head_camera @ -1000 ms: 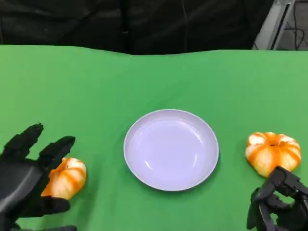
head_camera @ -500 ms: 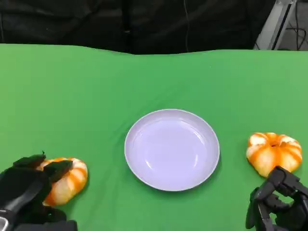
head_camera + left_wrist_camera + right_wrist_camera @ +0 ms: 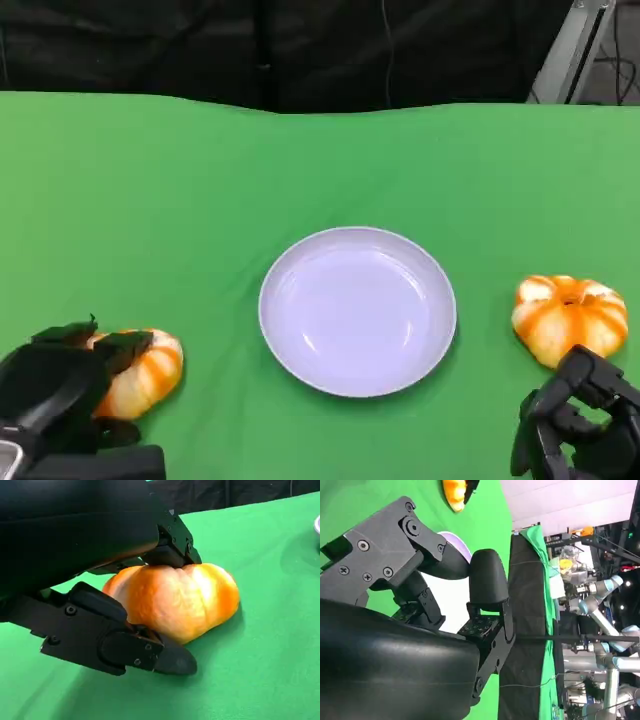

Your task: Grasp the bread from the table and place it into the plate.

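At the table's near left corner the left hand (image 3: 55, 385) has closed around a bread (image 3: 140, 372), fingers over its top and thumb low, so squeeze gently and lift straight before crossing to the plate (image 3: 357, 311) at centre, while the right hand (image 3: 575, 425) rests curled and empty near the right bread (image 3: 568, 315).
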You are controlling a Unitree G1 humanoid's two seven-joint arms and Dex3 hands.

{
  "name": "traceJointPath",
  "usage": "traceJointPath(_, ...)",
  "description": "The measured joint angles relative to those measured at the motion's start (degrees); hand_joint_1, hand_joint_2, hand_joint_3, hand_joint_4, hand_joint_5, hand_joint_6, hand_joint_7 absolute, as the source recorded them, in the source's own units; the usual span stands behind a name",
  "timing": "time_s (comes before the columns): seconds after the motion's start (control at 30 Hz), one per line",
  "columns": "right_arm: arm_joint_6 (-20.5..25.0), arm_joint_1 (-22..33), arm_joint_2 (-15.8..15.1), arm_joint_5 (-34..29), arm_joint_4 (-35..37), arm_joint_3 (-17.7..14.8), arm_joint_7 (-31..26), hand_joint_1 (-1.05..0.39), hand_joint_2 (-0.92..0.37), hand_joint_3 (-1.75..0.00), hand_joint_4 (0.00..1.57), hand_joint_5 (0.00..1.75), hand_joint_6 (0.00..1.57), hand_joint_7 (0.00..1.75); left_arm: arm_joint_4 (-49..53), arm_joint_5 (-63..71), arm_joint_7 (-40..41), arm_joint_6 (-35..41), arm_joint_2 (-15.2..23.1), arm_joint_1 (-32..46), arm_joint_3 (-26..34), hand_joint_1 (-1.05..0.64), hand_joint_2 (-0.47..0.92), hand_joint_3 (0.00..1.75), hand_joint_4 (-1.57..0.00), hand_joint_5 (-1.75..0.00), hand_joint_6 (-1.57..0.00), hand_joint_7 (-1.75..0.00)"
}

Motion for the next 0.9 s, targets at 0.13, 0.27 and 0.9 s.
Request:
traceJointPath(0.13, 0.0, 0.1, 0.0, 0.0, 0.0, 0.0, 0.0, -0.14, -0.53, -1.25, 0.90, 1.75, 0.78, 1.62, -0.3, -1.6, 0.0, 0.2, 0.0, 0.0, -0.1, -0.30, 0.92, 0.27, -0.74, -0.08, -0.74, -0.06)
traceJointPath(0.27, 0.0, 0.1, 0.0, 0.0, 0.0, 0.0, 0.0, -0.13, -0.53, -1.25, 0.90, 1.75, 0.78, 1.61, -1.9, -3.6, -0.7, 0.8, 0.0, 0.5, 0.0, -0.11, 0.92, 0.20, -0.89, -0.87, -1.12, -0.25)
traceJointPath(0.9, -0.1, 0.0, -0.1, 0.0, 0.0, -0.1, 0.0, -0.14, -0.53, -1.25, 0.89, 1.75, 0.76, 1.64, -11.0, -9.0, -4.0, 2.4, 0.6, 3.5, 1.0, -0.08, 0.92, 0.19, -0.58, -1.75, -0.43, -1.75)
